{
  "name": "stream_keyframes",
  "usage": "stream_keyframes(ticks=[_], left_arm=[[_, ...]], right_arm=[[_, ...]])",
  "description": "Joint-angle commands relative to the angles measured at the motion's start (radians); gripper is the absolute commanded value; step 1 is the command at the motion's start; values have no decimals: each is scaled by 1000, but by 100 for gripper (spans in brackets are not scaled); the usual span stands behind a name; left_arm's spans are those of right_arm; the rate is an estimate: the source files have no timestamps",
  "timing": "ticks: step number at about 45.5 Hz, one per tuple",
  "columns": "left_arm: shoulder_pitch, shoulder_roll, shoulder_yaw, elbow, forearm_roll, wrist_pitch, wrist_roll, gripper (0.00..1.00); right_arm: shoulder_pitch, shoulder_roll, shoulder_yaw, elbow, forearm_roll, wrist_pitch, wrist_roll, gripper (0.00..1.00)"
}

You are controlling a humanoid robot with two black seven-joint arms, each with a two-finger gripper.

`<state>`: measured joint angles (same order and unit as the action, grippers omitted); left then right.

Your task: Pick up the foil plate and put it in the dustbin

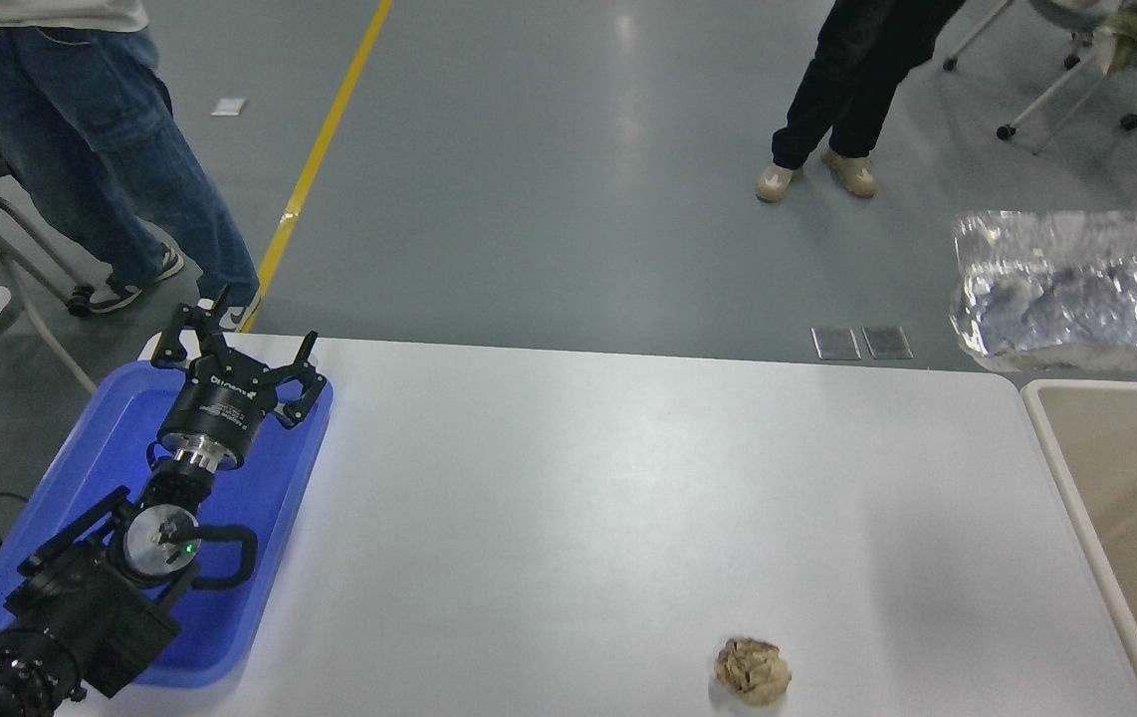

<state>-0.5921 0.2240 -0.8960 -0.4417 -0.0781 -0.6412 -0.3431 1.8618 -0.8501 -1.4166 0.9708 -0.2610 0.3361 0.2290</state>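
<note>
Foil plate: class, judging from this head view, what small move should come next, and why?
Probably a short carry toward the robot and lower, then release. The foil plate hangs in the air at the picture's right edge, beyond the far rim of the dustbin, not inside it. Its holder is out of view. The left end effector is parked over the blue tray.

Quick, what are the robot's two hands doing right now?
Left gripper: open, empty, parked over the blue tray.
Right gripper: out of view; foil plate hangs above the dustbin.

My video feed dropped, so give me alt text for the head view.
The foil plate hangs in the air at the right edge, just beyond the dustbin. The left tool is parked open over the blue tray.
</note>
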Motion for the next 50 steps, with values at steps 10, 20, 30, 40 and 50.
stream_keyframes(ticks=[10, 20, 30, 40, 50], left_arm=[[0, 0, 0, 0, 0, 0, -1, 100], [0, 0, 0, 0, 0, 0, -1, 100], [0, 0, -1, 0, 0, 0, -1, 100], [0, 0, -1, 0, 0, 0, -1, 100], [0, 0, -1, 0, 0, 0, 1, 100]], right_arm=[[-604, -3, 5, -460, 396, -95, -30, 0], [-774, 6, 100, -523, 422, -247, -72, 0], [-961, 36, 278, -603, 422, -324, -145, 0], [-1116, 54, 427, -675, 419, -335, -165, 0], [-1239, 98, 511, -750, 421, -336, -165, 0]])
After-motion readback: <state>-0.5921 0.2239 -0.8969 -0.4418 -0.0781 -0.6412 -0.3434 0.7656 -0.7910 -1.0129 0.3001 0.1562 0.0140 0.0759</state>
